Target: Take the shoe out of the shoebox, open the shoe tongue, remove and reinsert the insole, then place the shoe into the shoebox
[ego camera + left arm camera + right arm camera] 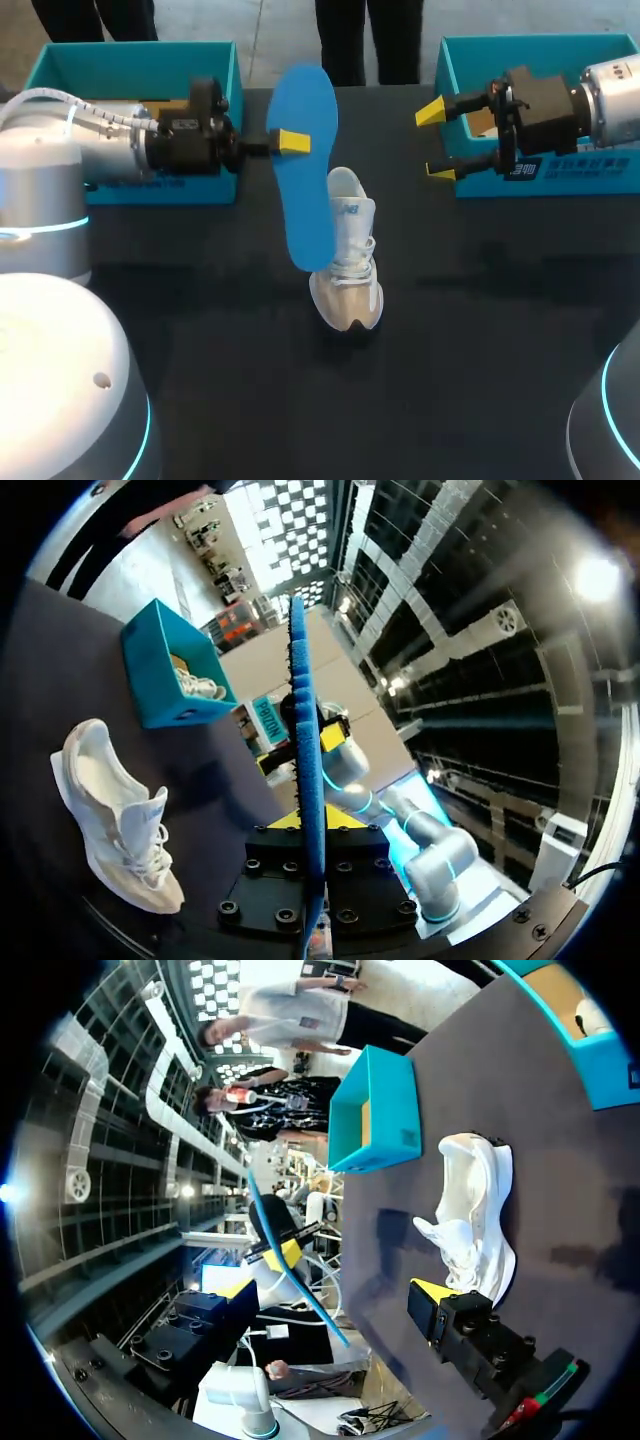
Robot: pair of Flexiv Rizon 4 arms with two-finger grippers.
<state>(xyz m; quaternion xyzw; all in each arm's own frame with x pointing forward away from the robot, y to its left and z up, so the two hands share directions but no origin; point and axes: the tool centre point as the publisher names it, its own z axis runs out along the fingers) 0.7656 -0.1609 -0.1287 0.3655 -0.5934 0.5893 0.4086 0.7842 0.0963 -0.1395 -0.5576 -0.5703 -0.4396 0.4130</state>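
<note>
A blue insole (305, 170) hangs tilted in the air, with my left gripper (290, 142) shut on its upper part. In the left wrist view the insole (305, 730) shows edge-on, pinched in that gripper (310, 825). Below and just right of the insole, a white shoe (348, 265) stands on the black table, toe toward the front. My right gripper (437, 142) is open and holds nothing, to the shoe's upper right, in front of the right teal shoebox (560, 185). The right wrist view has the shoe (475, 1220) ahead of its open gripper (333, 1287), and the insole (290, 1270) beyond.
A second teal shoebox (140, 52) stands at the back left behind my left arm. The left wrist view shows a teal box (175, 670) with another white shoe (200, 687) inside. Bare black table lies in front of and beside the shoe.
</note>
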